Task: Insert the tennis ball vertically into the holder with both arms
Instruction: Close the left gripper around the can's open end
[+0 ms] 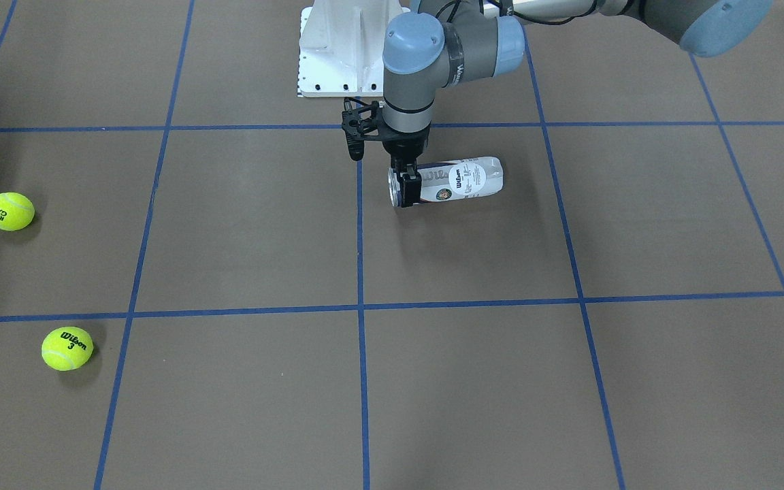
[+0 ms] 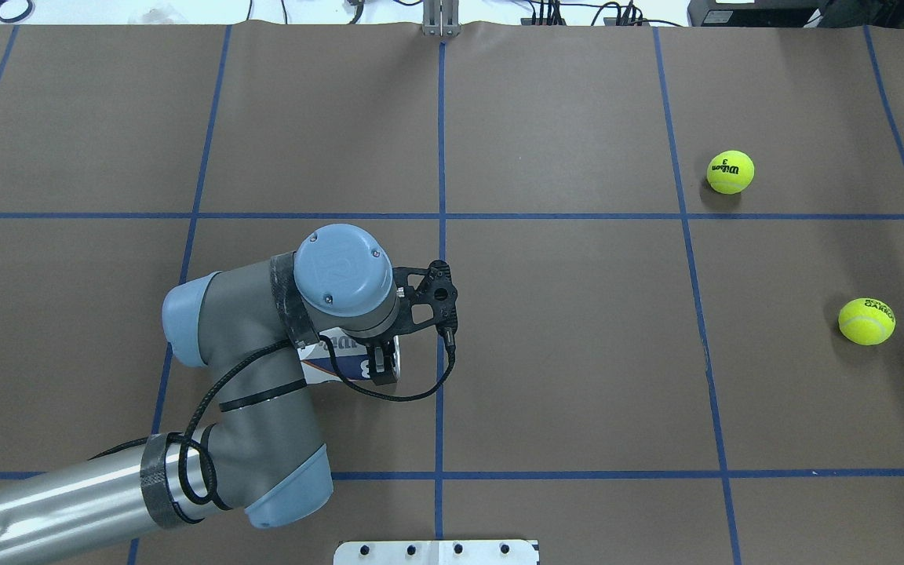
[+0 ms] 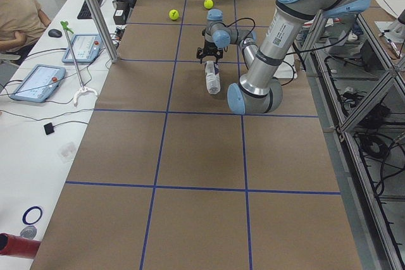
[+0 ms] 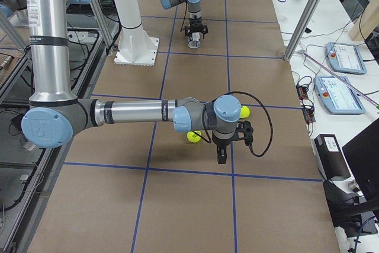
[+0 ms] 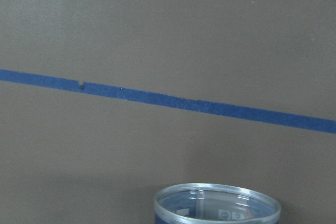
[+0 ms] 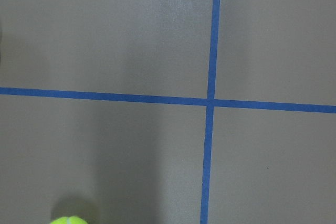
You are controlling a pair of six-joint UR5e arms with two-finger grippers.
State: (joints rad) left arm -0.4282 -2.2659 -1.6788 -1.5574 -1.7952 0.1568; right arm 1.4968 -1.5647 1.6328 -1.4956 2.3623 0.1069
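Exterior front-facing view: the holder (image 1: 456,180) lies on its side just right of centre in the upper half of the frame, open mouth toward the frame's left. The left gripper (image 1: 406,188) stands over that mouth end, its fingers (image 1: 411,187) wide open at the rim; whether one finger sits inside the mouth is not clear. A clear, thin-walled can like this is likely light, smooth and easily squashed, so the stiffer rim looks the sensible place to hold. The two tennis balls (image 1: 9,211) (image 1: 67,348) rest well apart at the frame's left edge. The right gripper (image 4: 221,156) shows only in the exterior right view, near the balls; its opening cannot be told. The table (image 1: 474,381) is flat brown matting crossed by blue tape lines.
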